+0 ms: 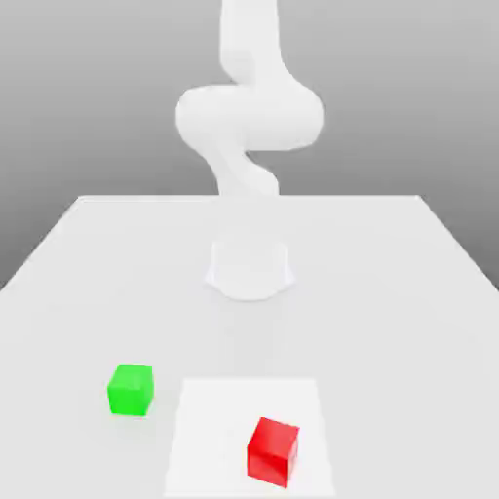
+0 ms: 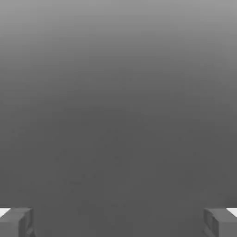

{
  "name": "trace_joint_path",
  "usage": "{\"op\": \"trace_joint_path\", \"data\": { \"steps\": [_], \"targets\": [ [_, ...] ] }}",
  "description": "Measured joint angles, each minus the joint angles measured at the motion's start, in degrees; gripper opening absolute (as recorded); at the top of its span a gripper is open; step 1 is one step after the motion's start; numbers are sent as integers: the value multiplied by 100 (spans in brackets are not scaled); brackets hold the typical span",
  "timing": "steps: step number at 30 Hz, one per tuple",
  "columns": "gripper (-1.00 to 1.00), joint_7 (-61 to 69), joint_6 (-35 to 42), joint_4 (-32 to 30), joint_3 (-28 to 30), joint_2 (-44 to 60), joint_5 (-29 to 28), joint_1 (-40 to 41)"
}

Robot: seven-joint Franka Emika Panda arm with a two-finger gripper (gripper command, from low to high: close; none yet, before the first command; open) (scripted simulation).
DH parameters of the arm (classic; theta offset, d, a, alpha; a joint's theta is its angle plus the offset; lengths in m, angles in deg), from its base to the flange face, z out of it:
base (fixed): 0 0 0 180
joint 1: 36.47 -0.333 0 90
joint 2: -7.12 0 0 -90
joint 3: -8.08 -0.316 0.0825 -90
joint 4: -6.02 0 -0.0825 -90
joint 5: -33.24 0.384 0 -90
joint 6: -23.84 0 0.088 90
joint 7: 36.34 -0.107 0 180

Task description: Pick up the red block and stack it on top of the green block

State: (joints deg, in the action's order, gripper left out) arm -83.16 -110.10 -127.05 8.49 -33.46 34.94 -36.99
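Observation:
The red block (image 1: 273, 451) sits on the white table (image 1: 390, 292) close to its front edge, a little towards the exterior view's right. The green block (image 1: 131, 390) rests on the table to the red block's left and slightly further back, about two block widths away from it. In the hand view my gripper (image 2: 118, 223) is open: its two grey fingertips (image 2: 18, 222) stand far apart with nothing between them, and only a plain grey background lies beyond.
The arm's round white base (image 1: 250, 268) stands mid-table behind both blocks, and its white links (image 1: 249, 112) rise above it. A lighter square patch (image 1: 214, 429) marks the table under the red block.

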Motion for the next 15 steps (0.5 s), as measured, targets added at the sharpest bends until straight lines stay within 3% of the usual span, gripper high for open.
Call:
{"op": "trace_joint_path", "data": {
  "steps": [15],
  "targets": [
    [0, -962, -1300, -771, -142, 3163, 515, -151]
  ]
}}
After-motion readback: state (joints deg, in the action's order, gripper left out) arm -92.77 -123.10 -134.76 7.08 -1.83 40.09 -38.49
